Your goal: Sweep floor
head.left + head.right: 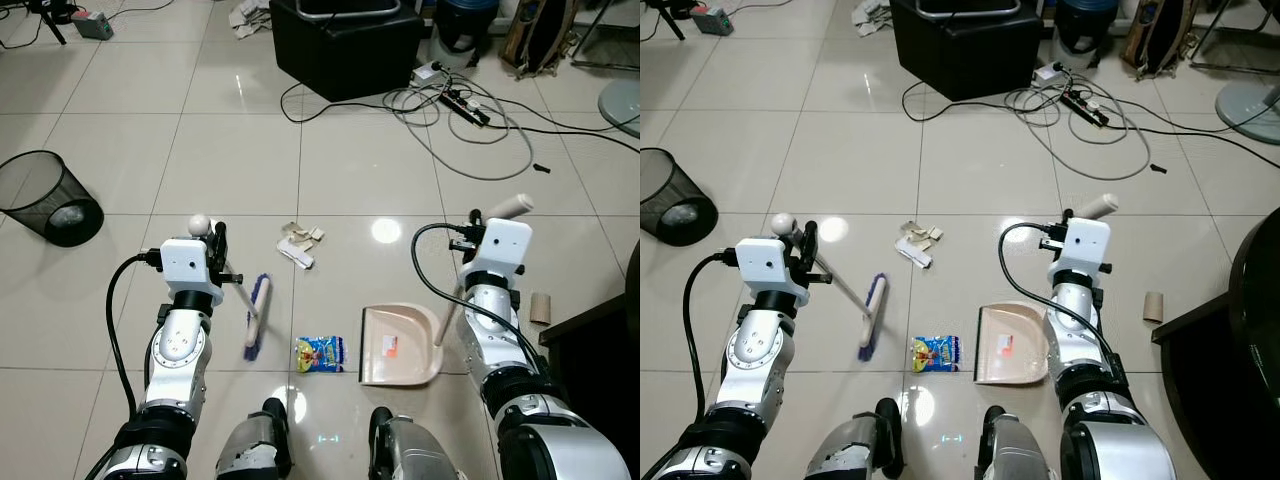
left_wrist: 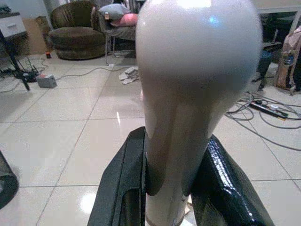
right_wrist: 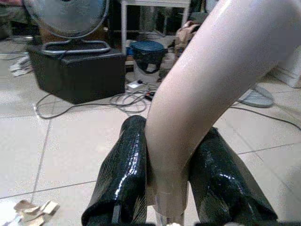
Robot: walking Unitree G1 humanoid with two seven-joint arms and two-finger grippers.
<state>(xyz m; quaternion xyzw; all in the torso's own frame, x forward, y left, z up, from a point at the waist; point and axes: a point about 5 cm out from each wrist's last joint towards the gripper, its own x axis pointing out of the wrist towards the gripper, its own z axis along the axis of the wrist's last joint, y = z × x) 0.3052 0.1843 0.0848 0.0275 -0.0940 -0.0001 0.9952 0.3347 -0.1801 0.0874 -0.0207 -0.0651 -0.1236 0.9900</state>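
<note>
Underfoot, glossy pale tile floor (image 1: 120, 130) — cables (image 1: 470, 120) trailing.

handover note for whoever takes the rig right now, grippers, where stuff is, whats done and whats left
Left gripper: shut on the brush handle; bristles rest on the floor ahead of the left arm.
Right gripper: shut on the dustpan handle; pan sits on the floor, mouth toward the brush.
Litter: snack wrapper between brush and dustpan; paper scraps farther ahead; cardboard tube out to the right. Bin lies tipped far left.
Done: both tools in hand. Nothing in the pan yet.
Left: sweep wrapper, scraps and tube into the pan, likely empty it into the bin.
</note>
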